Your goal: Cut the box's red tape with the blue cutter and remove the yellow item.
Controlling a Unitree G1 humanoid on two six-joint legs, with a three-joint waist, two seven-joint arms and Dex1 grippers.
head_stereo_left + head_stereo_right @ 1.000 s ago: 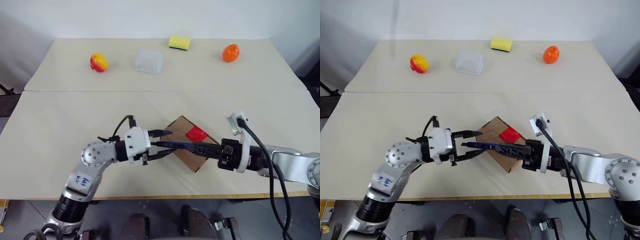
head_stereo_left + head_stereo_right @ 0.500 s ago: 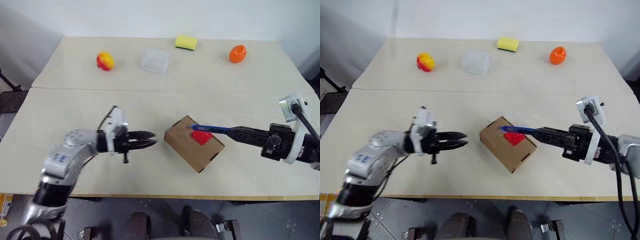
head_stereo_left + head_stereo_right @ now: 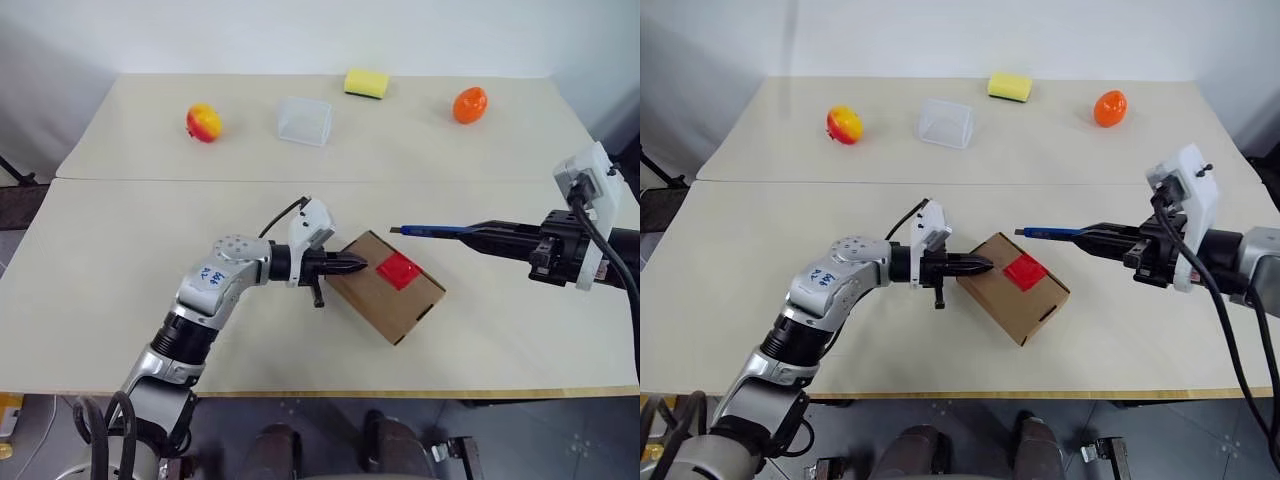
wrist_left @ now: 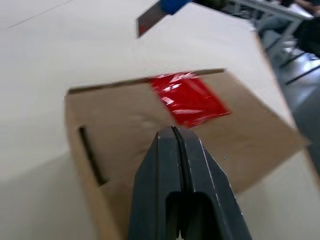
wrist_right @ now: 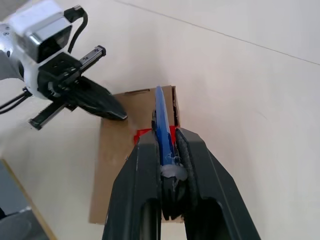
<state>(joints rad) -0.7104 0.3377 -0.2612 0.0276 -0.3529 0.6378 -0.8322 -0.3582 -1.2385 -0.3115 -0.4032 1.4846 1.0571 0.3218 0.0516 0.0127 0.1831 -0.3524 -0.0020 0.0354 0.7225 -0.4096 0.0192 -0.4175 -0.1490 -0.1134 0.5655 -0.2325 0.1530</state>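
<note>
Centrally on the pale wooden table (image 3: 120, 250) lay the small brown cardboard box (image 3: 385, 286), its square red tape (image 3: 397, 269) facing up. Left gripper (image 3: 360, 266), jaws shut and empty, touched its edge; right gripper (image 3: 490, 234) clamped the slim blue cutter (image 3: 440, 230) above.

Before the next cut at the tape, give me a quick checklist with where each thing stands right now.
1. Cutter held in right gripper: ok, fingers shut on its handle.
2. Blade clear of the box: ok, it hangs apart from the box.
3. Left gripper bracing the box: shut, tips at the box's edge; firm contact cannot tell.
4. Red tape cut: cannot tell, no slit visible.
5. Box lid open: not ok, lid lies closed.
6. Item inside visible: not ok, hidden.
</note>
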